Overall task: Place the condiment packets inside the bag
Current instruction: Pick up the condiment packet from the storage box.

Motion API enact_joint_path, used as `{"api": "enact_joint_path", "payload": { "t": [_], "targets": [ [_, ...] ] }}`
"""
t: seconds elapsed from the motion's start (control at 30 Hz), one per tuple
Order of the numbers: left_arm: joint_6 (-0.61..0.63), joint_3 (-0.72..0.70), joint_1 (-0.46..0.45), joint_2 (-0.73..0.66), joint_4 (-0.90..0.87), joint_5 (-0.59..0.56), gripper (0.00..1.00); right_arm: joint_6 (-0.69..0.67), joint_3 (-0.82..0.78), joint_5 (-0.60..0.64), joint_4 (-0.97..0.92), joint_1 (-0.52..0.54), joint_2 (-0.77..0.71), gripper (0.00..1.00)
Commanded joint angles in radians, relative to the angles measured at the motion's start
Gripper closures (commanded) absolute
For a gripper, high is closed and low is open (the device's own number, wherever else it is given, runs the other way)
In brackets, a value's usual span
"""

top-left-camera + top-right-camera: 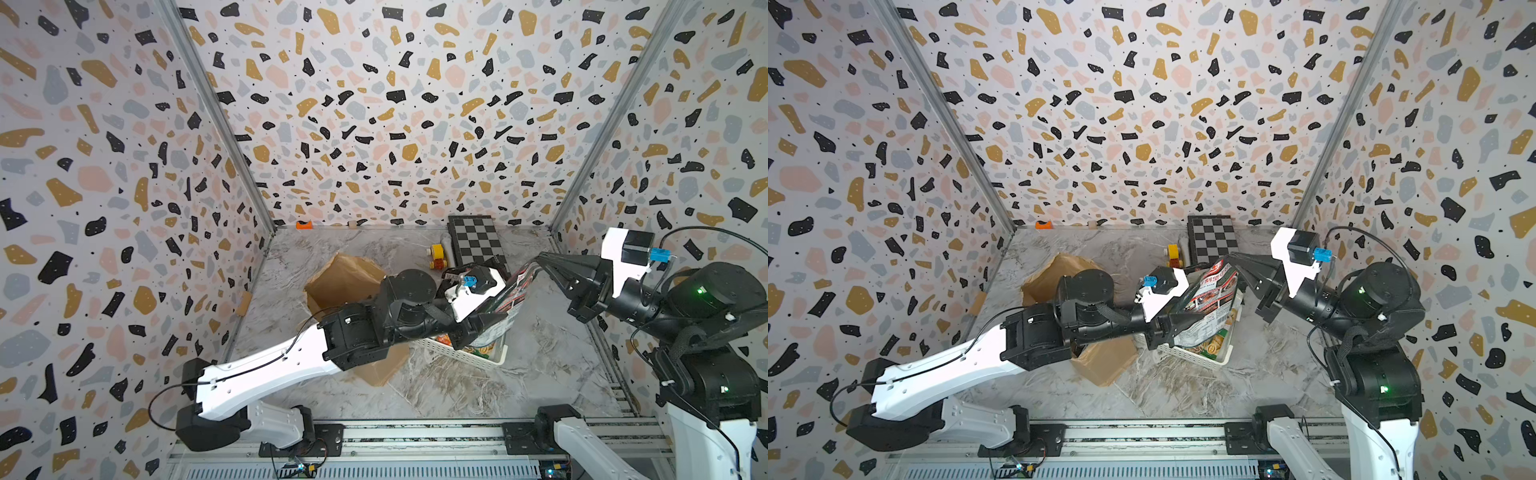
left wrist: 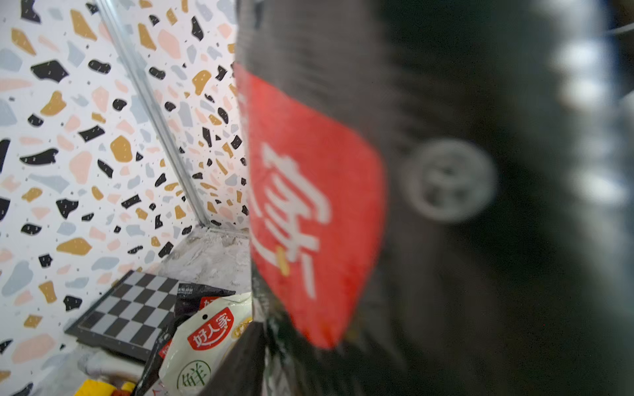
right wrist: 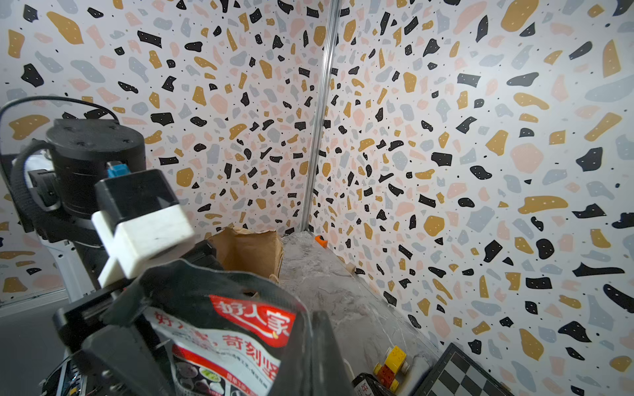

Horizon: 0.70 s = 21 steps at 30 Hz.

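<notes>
**Inspector:** Surroundings and obstructions?

**Recorder:** A white basket [image 1: 1183, 354] sits on the marble table [image 1: 1183, 395] with smaller packets [image 1: 1214, 344] in it. A chessboard [image 1: 1212, 239] and a yellow toy [image 1: 1173, 251] lie behind it, near the back wall. The paper bag [image 1: 1054, 272] sits just beside the basket, toward the left. The left arm [image 1: 955, 365] stretches across above the bag and hides its middle in both top views.

**Inspector:** Arms and pincers?

**Recorder:** The right gripper [image 1: 1232, 258] reaches in from the right, clamped on the top edge of a black-and-red packet [image 1: 1210, 297]. The packet hangs above the basket, outside the bag. The left gripper [image 1: 1168, 329] is at the packet's side edge. Its jaws do not yet pinch the packet.
</notes>
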Motion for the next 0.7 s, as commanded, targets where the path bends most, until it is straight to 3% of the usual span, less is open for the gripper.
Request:
{"api": "enact_joint_path", "payload": {
  "t": [0.0,0.1,0.13,0.27,0.3,0.37,0.47,0.53,0.67],
  "targets": [
    [0.019,0.069,-0.019,0.034,-0.068,-0.103,0.71,0.027,0.027,-0.01,0.029,0.001,-0.018,1.0],
    [0.023,0.076,-0.02,0.044,-0.079,-0.145,0.88,0.044,0.023,-0.018,0.034,0.001,-0.026,1.0],
    [0.025,0.076,-0.02,0.042,-0.078,-0.156,0.99,0.051,0.022,-0.02,0.034,0.001,-0.028,1.0],
    [0.045,0.038,-0.02,-0.012,-0.017,-0.149,1.0,0.116,0.014,-0.004,0.032,0.002,-0.041,1.0],
    [0.058,0.013,-0.019,-0.045,0.021,-0.147,1.0,0.13,0.007,0.003,0.031,0.002,-0.045,0.94],
    [0.091,-0.05,-0.019,-0.122,0.117,-0.174,1.0,0.147,-0.016,0.022,0.035,0.002,-0.067,0.67],
    [0.144,-0.131,-0.02,-0.255,0.219,-0.222,1.0,0.161,-0.047,0.054,0.04,0.002,-0.097,0.45],
    [0.182,-0.162,-0.019,-0.346,0.222,-0.263,1.0,0.176,-0.066,0.067,0.043,0.002,-0.106,0.38],
    [0.282,-0.224,-0.02,-0.509,0.197,-0.387,1.0,0.194,-0.105,0.069,0.042,0.002,-0.108,0.36]
  ]
}}
